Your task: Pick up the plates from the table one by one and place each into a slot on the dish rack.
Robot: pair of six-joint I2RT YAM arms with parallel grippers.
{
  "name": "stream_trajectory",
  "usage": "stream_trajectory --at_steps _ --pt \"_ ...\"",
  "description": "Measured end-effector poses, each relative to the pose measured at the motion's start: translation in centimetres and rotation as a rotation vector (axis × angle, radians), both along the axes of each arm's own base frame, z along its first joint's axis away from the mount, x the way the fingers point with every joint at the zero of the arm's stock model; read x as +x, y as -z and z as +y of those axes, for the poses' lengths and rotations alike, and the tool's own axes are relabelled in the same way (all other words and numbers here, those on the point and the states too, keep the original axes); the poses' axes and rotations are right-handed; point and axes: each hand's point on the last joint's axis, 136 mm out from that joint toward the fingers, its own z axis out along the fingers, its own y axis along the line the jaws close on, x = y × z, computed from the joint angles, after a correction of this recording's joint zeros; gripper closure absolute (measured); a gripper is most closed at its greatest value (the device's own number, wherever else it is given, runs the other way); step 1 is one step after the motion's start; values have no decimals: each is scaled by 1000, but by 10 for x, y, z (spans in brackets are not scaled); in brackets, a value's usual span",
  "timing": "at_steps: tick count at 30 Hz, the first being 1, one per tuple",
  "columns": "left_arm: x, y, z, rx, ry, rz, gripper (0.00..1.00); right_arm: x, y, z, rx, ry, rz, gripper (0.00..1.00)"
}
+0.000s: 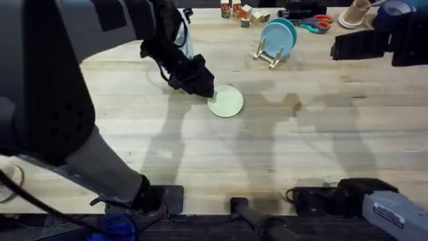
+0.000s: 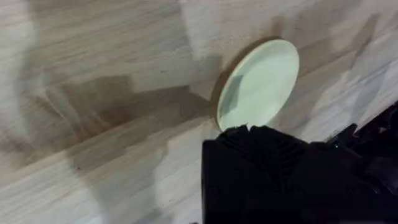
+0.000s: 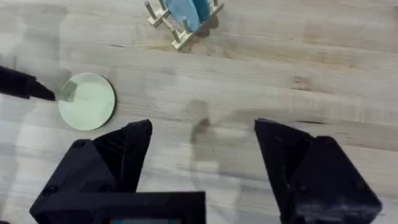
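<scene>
Overhead: the cream-yellow plate (image 1: 225, 101) lies flat on the tabletop (image 1: 281, 147), mid-field, well apart from the dish rack (image 1: 269, 53) at the far side. The rack already carries a light blue plate (image 1: 274, 37) and a teal plate (image 1: 289, 28) on edge between its pegs. The left hand (image 1: 204, 90) is down at the near-left rim of the cream plate, touching or just short of it; its fingers are closed, but whether on the rim, I cannot tell. Left wrist: the cream plate (image 2: 258, 84) sits just beyond the black fingers (image 2: 249, 155), flat on the wood, not visibly lifted. Right wrist: the right hand (image 3: 202, 155) hangs above bare wood with its fingers spread wide and nothing between them; the cream plate (image 3: 87, 101) and the rack (image 3: 180, 18) both lie ahead of it. Judgement: third plate, grasp stage. Next move needs a lift, a turn to vertical and a free slot.
</scene>
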Motion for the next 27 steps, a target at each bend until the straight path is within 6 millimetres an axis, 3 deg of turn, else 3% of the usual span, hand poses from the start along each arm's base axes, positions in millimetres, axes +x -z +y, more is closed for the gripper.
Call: stream_trajectory --at_steps 12,16,27 --pt "11 17 -5 -31 3 -42 958 0 0 0 0 0 0 7" --pt "-2 31 -8 -65 1 -17 958 0 0 0 0 0 0 7" --pt "-20 35 -19 -165 -10 17 958 0 0 0 0 0 0 7"
